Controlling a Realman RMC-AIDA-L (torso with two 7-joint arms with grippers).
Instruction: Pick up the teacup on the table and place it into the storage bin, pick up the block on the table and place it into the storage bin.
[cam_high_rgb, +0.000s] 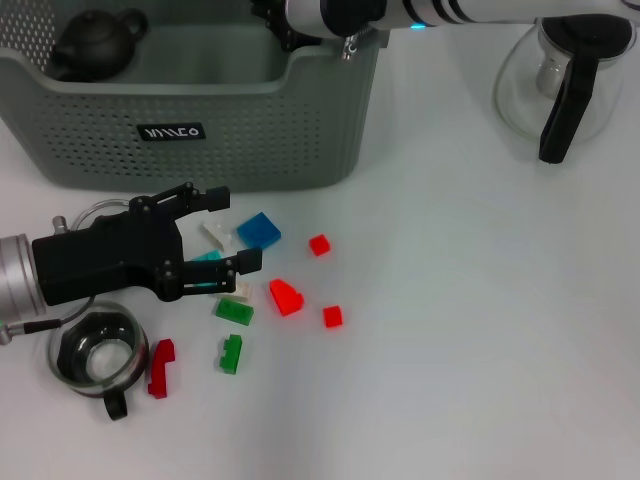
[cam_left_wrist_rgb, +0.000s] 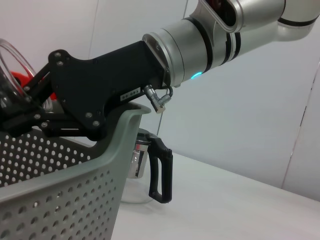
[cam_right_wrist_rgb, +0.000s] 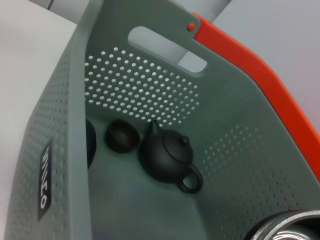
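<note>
The grey-green storage bin (cam_high_rgb: 250, 140) stands at the back left. My right gripper (cam_high_rgb: 275, 25) hangs over its right end, shut on a glass teacup (cam_left_wrist_rgb: 9, 70) held above the rim; the left wrist view shows that gripper (cam_left_wrist_rgb: 30, 107) and the bin wall (cam_left_wrist_rgb: 75, 190). Inside the bin (cam_right_wrist_rgb: 150, 85) lie a dark teapot (cam_right_wrist_rgb: 167, 155) and a small dark cup (cam_right_wrist_rgb: 121, 136). My left gripper (cam_high_rgb: 240, 230) is open low over the table, with a white block (cam_high_rgb: 216, 233) and a teal block (cam_high_rgb: 207, 257) beneath its fingers. A blue block (cam_high_rgb: 258, 230) lies just past them.
Red blocks (cam_high_rgb: 286, 296), green blocks (cam_high_rgb: 233, 311) and a red piece (cam_high_rgb: 160, 367) are scattered in front of the bin. A glass cup with a black handle (cam_high_rgb: 95, 355) sits under my left arm. A glass pitcher (cam_high_rgb: 560, 70) stands at the back right.
</note>
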